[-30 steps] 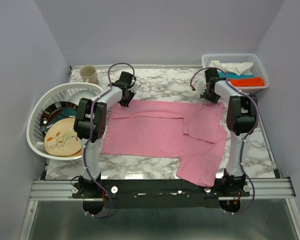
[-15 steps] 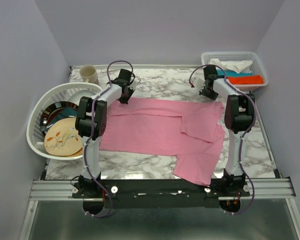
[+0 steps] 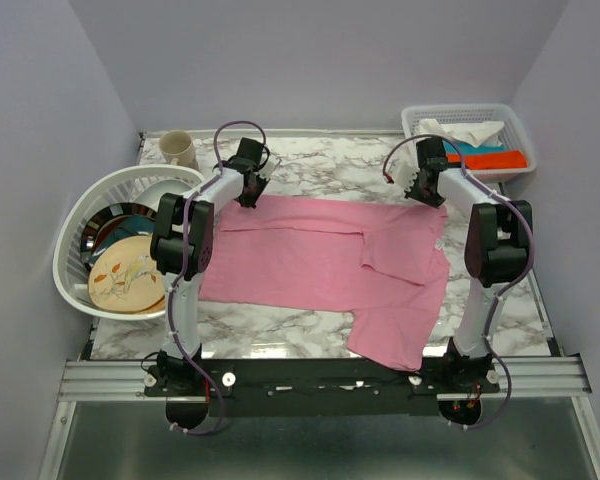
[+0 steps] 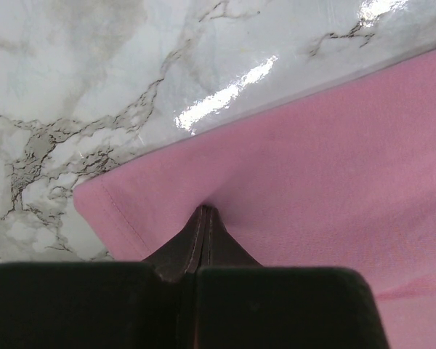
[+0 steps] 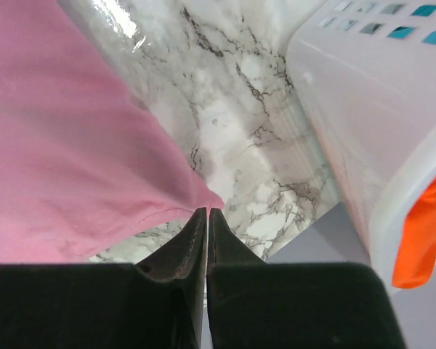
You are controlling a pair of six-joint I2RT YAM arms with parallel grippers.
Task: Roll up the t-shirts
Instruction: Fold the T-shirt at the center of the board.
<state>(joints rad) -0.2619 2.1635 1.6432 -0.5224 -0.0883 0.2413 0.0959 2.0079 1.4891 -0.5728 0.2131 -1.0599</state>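
A light-pink t-shirt (image 3: 310,262) lies spread flat on the marble table, one sleeve hanging toward the near edge. My left gripper (image 3: 248,196) is at the shirt's far left corner. In the left wrist view it (image 4: 204,211) is shut, pinching the pink fabric (image 4: 312,174) just inside the hem. At the far right corner is my right gripper (image 3: 428,192). In its wrist view the jaws (image 5: 207,211) stand almost together, and the pointed corner of the shirt (image 5: 73,145) is drawn in at their tips.
A round white basket (image 3: 72,243) with plates sits at the left edge, and a beige cup (image 3: 178,148) stands behind it. A white tray (image 3: 413,122) of folded cloths is at the back right, close beside the right gripper (image 5: 349,109).
The shirt's far edge has been drawn a little farther back and pulled straighter. The right arm's elbow has swung out to the right. Both grippers stay shut.
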